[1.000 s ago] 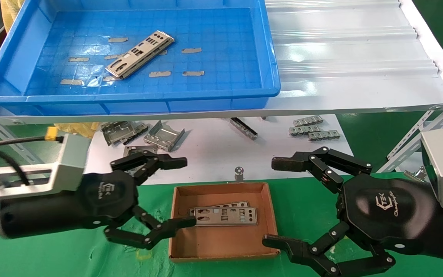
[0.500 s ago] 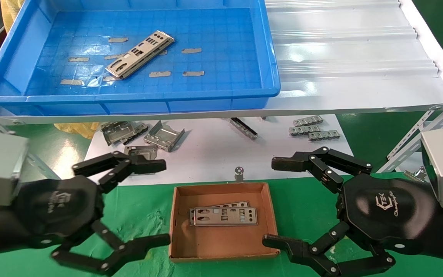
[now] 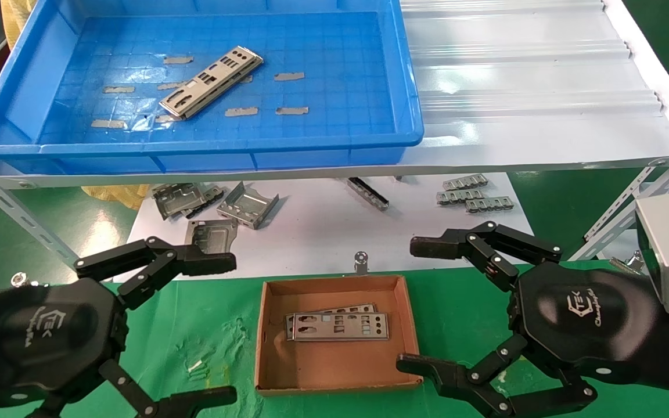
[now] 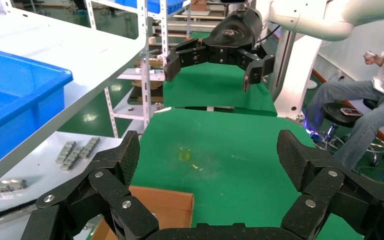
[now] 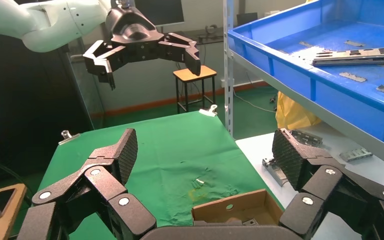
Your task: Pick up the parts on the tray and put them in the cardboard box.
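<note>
1. Inside the cardboard box (image 3: pixel 334 383), on the green cloth (image 3: pixel 207 325): two parts (image 3: pixel 339 325), silver punched plates, stacked with the upper one covering most of the lower, lying flat toward the far half of the box floor.
2. Inside the tray (image 3: pixel 195 148), on the white shelf (image 3: pixel 532 87): two further parts, stacked, lying diagonally near the middle of the blue gridded floor, among strips of grey tape (image 3: pixel 289 76). They are well apart from both claws.
3. Left gripper (image 3: pixel 160 331): empty, jaws spread wide, positioned to the left of the cardboard box and clear of it; one finger reaches over the cloth's far edge, the other sits at the near edge of the head view. The boxed parts lie to its right, not touched.
4. Right gripper (image 3: pixel 413 307): empty, jaws spread wide, positioned to the right of the box; its near fingertip sits just at the box's near right corner. The boxed parts lie to its left, not touched.
5. Lower white surface (image 3: pixel 323 232), beyond the cloth: grey bent brackets (image 3: pixel 247 204) at left, small toothed strips (image 3: pixel 474 197) at right, one dark narrow strip (image 3: pixel 368 193) between them.
6. Cloth edge: a metal clip (image 3: pixel 360 261) just beyond the box's far wall.
</note>
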